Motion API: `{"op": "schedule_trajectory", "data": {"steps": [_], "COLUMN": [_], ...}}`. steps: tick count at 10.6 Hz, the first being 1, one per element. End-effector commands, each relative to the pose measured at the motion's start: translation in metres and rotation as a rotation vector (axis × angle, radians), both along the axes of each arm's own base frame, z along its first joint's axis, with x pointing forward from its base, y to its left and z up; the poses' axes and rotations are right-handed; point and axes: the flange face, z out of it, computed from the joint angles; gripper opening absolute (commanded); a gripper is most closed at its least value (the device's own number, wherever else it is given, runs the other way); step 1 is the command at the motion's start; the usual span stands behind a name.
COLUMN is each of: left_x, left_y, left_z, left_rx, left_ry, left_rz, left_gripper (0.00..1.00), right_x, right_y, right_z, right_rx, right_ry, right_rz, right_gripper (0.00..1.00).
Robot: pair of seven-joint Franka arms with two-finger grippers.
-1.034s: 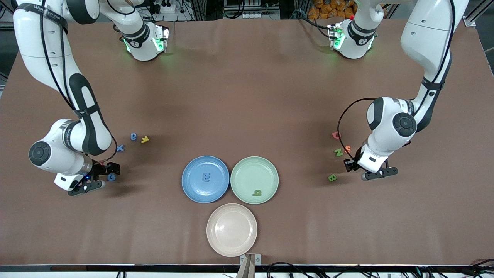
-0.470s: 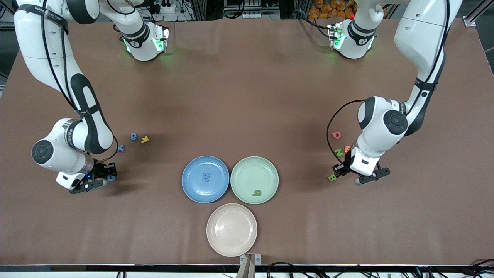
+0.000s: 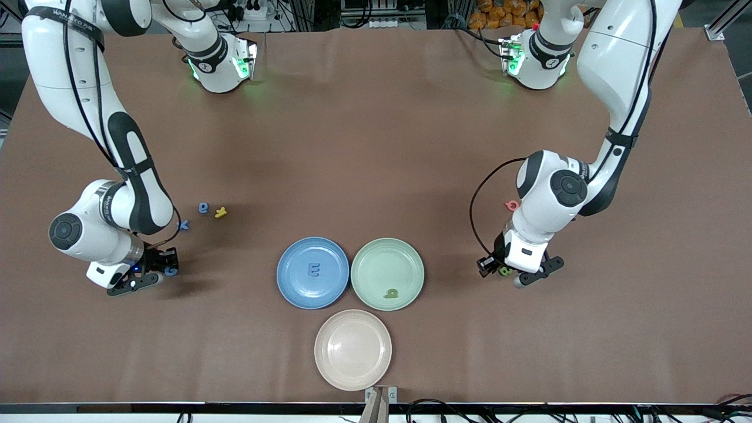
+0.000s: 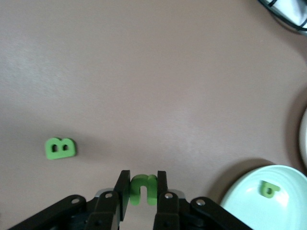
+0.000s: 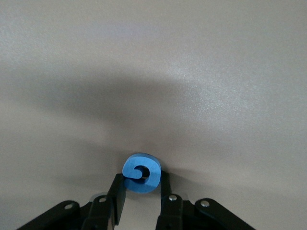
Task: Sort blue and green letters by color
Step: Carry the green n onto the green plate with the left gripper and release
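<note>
So the left gripper [image 4: 142, 188] is clamped on a green u [image 4: 143, 188] up over the green B [image 4: 60, 148], with the green plate [image 3: 405, 258] and its green p [image 3: 391, 292] off at its 9 o'clock. Right gripper [image 5: 139, 186] pinches the blue G [image 5: 141, 173] right at the table, with x [image 3: 184, 224] and a [image 3: 203, 207] at its 1 o'clock, and E [image 3: 314, 270] lying on the blue plate [image 3: 294, 282].

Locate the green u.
The green u is clamped in the left gripper, in the air above the green B, toward the left arm's end of the table.
</note>
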Motion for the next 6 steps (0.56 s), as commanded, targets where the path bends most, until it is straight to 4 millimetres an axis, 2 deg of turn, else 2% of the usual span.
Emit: {"op": "schedule_trajectory", "data": {"steps": [1,3,6], "left_x": [0.006,-0.003,-0.007], "left_y": [-0.04,-0.08,-0.12], "left_z": [0.007,0.001,0.0], "left_rx": [-0.06,-0.083,-0.117], "left_ry": [-0.004,0.008,0.005], "left_rz": [0.071,0.08,0.098], "left_gripper": [0.0,0.0,0.0], "right_x": [0.01,0.019,0.029], "right_y": [0.017,0.044,0.113], "right_z": [0.026,0.037,0.054], "right_rx": [0.044,0.052,0.06], "right_ry": [0.012,0.013,0.01], "right_rz": [-0.053,-0.132,-0.252], "right_gripper": [0.02,0.02,0.02]}}
